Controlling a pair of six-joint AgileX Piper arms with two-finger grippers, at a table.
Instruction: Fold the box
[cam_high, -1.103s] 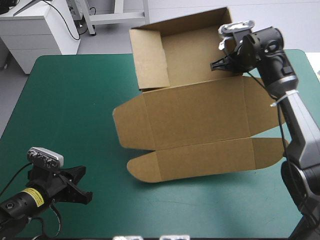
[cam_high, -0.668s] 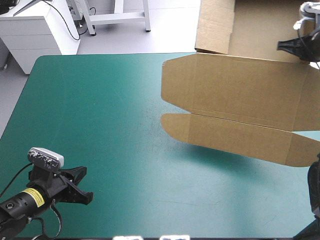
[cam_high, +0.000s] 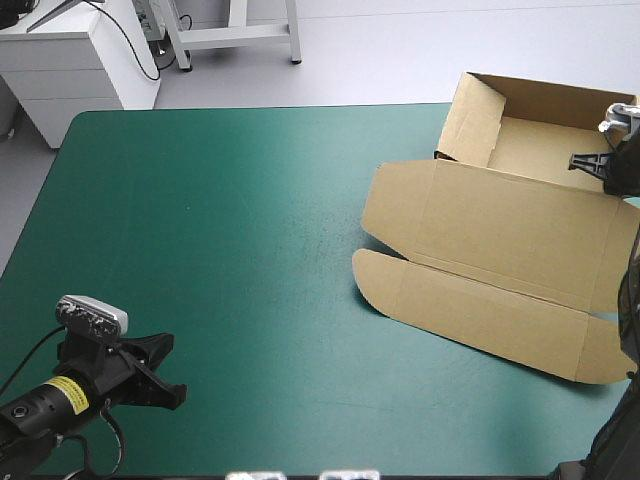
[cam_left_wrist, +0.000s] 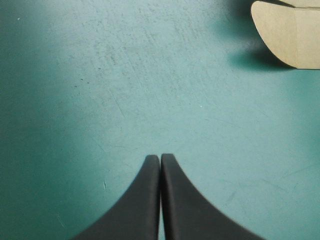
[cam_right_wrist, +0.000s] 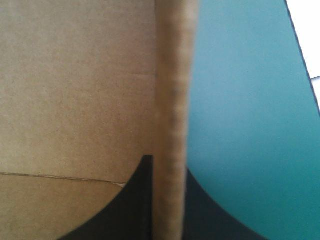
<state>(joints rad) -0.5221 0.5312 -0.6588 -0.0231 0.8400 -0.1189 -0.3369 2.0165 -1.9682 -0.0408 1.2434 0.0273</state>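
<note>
High view: we see the box (cam_high: 500, 250) lower than just before, brought down to the teal-green cover (cam_high: 200, 250) at far right. Tray walls are up and the lid is flat, so we judge folding nearly done. The right gripper (cam_high: 590, 160) is at its wall.
Left wrist view: our left gripper (cam_left_wrist: 160, 159) is closed and empty, the box well ahead.
Right wrist view: our right gripper clamps the box wall.

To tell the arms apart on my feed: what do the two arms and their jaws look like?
Left gripper and right gripper: jaws of two broad black fins, curved, tapering to points. The left arm is a black tube bearing a yellow label with dark print; the right arm is black too, mostly out of frame.
</note>
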